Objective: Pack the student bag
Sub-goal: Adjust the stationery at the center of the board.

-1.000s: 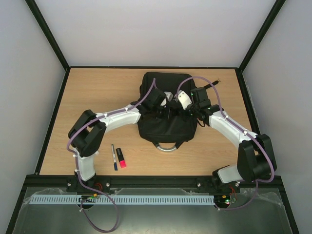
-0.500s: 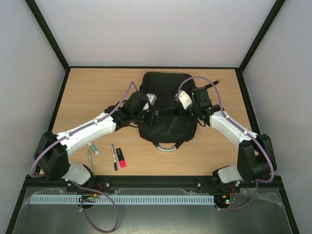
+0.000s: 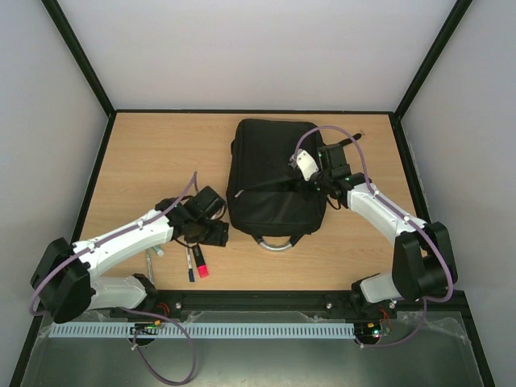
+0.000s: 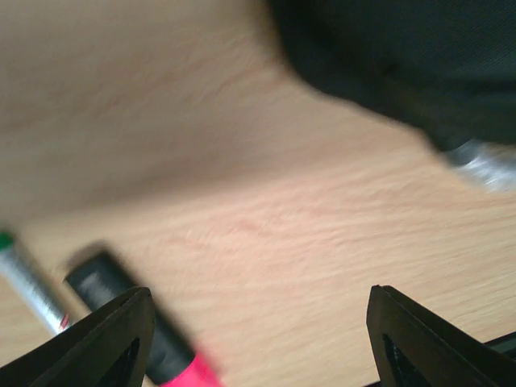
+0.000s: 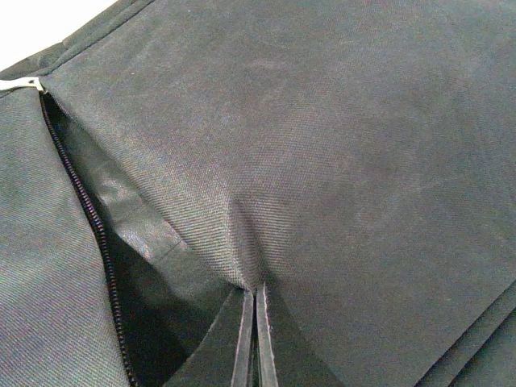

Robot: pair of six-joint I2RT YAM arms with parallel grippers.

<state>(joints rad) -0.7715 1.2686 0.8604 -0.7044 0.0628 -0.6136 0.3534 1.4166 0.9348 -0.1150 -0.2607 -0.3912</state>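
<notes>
Currently the large black fabric backpack (image 3: 274,161) lies flat on the pale wooden worktop (image 3: 145,153), directly under my right claw (image 3: 300,182). That claw's fingers are pressed together on a pinched fold of its cloth, beside an unzipped opening. My left claw (image 3: 213,235) hangs spread above the bare wood, the backpack to its right and a pink-and-black highlighter (image 3: 200,263) just by one finger.

In the blurred left wrist view, the black-and-pink highlighter (image 4: 109,290) is cut by the bottom edge (pink end mostly lost); the black fabric backpack (image 5: 363,161) overruns every right-wrist edge.
</notes>
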